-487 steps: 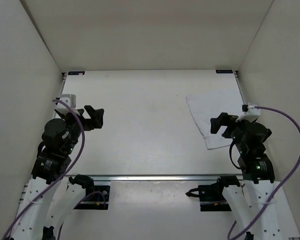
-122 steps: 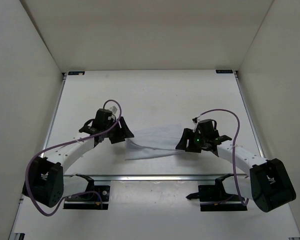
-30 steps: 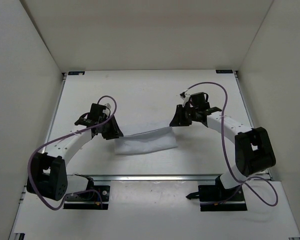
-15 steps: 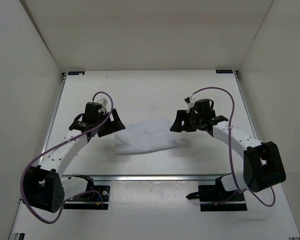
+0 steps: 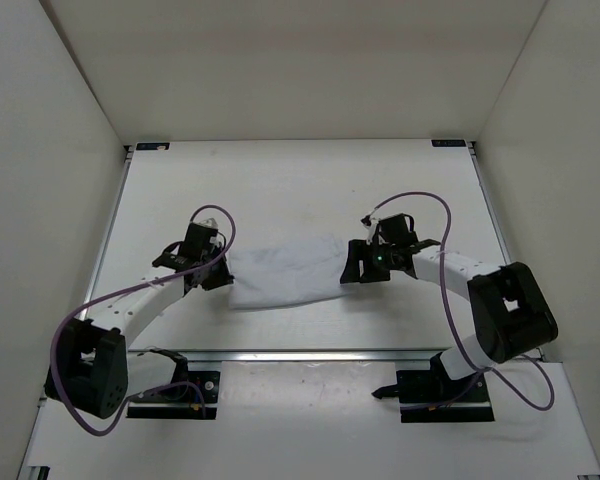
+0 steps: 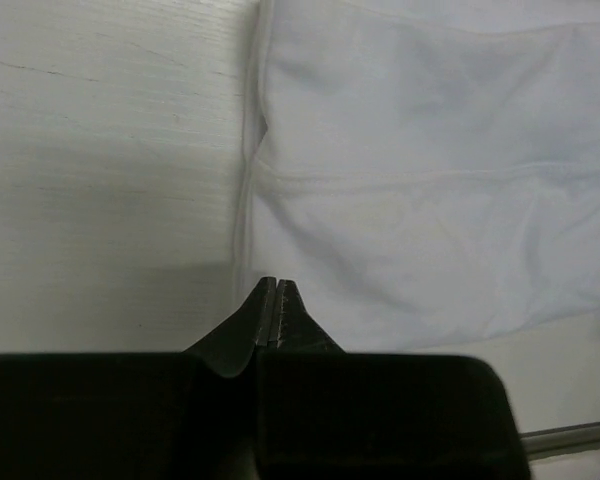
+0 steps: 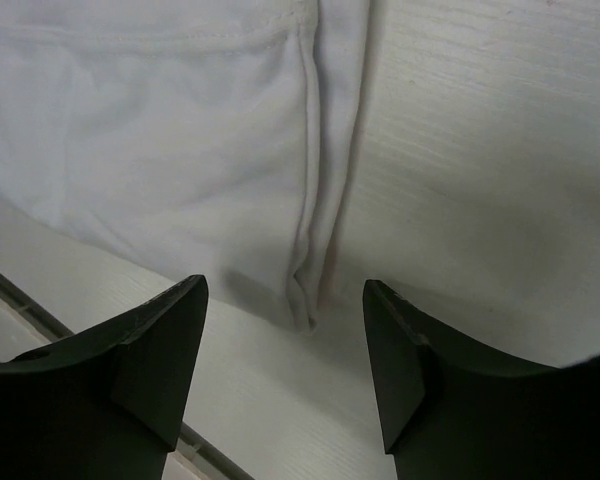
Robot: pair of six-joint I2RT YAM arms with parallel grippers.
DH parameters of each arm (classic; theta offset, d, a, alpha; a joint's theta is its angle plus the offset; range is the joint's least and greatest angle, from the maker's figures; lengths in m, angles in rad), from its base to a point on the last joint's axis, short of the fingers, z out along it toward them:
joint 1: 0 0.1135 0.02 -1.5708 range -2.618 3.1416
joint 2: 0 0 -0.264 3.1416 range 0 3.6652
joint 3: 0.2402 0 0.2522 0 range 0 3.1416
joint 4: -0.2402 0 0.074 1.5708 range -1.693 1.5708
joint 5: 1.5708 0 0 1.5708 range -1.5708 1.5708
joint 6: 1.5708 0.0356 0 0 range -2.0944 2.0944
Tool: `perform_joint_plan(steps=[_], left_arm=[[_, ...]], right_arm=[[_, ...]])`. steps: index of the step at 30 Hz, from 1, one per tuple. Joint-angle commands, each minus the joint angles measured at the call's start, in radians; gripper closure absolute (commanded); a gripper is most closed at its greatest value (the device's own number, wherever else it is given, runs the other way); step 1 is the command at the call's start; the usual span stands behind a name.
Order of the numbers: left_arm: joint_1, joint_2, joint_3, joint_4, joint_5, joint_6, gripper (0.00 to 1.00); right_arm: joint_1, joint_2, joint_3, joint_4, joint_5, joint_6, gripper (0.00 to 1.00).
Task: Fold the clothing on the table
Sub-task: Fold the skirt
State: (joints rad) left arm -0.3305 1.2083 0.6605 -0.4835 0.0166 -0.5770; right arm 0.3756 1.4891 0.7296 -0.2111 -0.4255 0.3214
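The left claw [image 6: 270, 300] is pinched fully closed with its tips at the left edge of the clothing [image 5: 285, 272]; whether it holds any fabric I cannot tell. The right claw [image 7: 285, 295] stands open, its fingers straddling the clothing's right edge. The clothing lies flat as a narrow, doubled-looking band between them, nearer the near edge of the bench [image 5: 280, 180] than the far one, so a first fold seems made and a fold across its length probably remains.
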Motion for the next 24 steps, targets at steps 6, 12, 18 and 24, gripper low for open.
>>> perform_joint_plan(steps=[6, 12, 18, 24], left_arm=[[-0.025, 0.049, -0.055, 0.075, -0.066, -0.058, 1.0], [-0.027, 0.111, -0.073, 0.106, -0.057, -0.07, 1.0], [-0.048, 0.151, -0.084, 0.138, -0.03, -0.083, 1.0], [-0.076, 0.23, -0.07, 0.184, 0.015, -0.089, 1.0]], right_arm=[[0.016, 0.138, 0.119, 0.038, 0.04, -0.047, 0.45], [0.031, 0.198, 0.169, 0.012, 0.076, -0.051, 0.61], [0.026, 0.221, 0.177, 0.015, 0.064, -0.039, 1.0], [0.011, 0.198, 0.223, -0.013, 0.077, -0.053, 1.0]])
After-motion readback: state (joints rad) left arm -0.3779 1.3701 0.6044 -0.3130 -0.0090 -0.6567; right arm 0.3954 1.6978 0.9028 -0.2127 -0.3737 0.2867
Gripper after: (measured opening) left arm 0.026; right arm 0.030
